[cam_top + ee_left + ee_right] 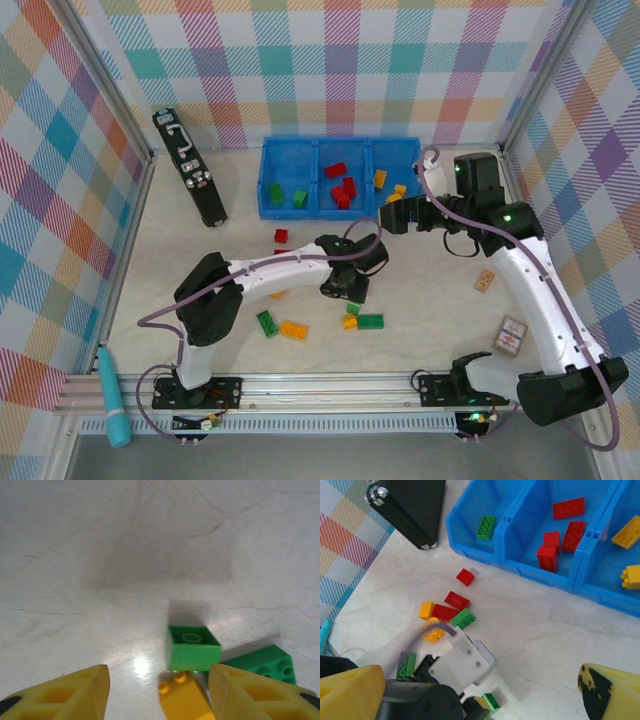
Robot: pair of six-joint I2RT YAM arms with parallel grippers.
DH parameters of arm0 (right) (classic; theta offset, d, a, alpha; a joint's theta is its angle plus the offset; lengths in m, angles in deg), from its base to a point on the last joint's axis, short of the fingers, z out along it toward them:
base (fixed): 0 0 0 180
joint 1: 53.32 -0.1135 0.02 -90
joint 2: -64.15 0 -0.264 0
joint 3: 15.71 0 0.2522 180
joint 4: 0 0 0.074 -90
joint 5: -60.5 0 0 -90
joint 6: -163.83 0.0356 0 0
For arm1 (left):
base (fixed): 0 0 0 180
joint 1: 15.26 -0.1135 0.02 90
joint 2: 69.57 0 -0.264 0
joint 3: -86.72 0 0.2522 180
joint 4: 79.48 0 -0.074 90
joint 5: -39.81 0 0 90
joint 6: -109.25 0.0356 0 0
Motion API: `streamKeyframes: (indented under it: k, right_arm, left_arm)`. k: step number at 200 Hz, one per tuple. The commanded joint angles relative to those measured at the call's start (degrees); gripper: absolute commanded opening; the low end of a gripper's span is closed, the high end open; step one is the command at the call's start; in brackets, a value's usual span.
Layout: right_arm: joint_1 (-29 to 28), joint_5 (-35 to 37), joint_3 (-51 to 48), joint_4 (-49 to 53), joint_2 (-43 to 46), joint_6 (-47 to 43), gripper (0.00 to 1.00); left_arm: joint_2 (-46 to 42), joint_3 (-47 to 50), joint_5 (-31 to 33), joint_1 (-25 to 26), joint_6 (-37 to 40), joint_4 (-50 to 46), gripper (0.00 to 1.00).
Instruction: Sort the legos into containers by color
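Left jaws: parted, empty, yellow fingers [75,692] low over pale marbled bench [100,555]. Small square green plastic brick [194,649] just ahead, right of centre, apparently hollow side up. Yellow-orange studded brick [182,697] just beside it, near right finger; longer green brick [267,664] further right.

Step judged: pick square green one. Shift right to centre it, straddle flat sides, keep yellow-orange neighbour outside, close squarely.

Right jaws: wide apart, empty, near low blue three-bin plastic tray [470,545]. Leftmost bin holds green, so likely destination.
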Motion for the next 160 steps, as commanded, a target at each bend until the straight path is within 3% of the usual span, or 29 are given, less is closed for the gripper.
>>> streamKeyframes:
  k: [1, 60, 116, 139, 160]
  right_arm:
    - [-0.33, -1.73, -0.68, -0.95, 1.64, -0.3, 0.99]
    - [-0.44, -1.08, -1.33, -1.04, 2.73, -0.36, 0.99]
    - [-0.69, -0.24, -1.83, -1.21, 2.92, -0.45, 0.99]
    - [-0.8, 0.16, -2.65, -1.69, 3.19, -0.41, 0.99]
    - [-0.74, 0.26, -3.18, -1.92, 3.41, -0.36, 0.98]
  left_arm:
    - [2.58, -0.24, -2.11, 1.31, -2.58, 1.53, 0.55]
    - [7.07, -0.12, -2.06, 2.74, -3.62, 1.11, 0.54]
    - [8.06, -1.15, -1.11, 2.74, -2.86, -0.41, 0.23]
    - [5.75, -1.97, 1.6, 0.72, -1.03, -3.23, 0.19]
    - [1.47, -2.83, 5.15, -4.2, 2.44, -5.91, 0.19]
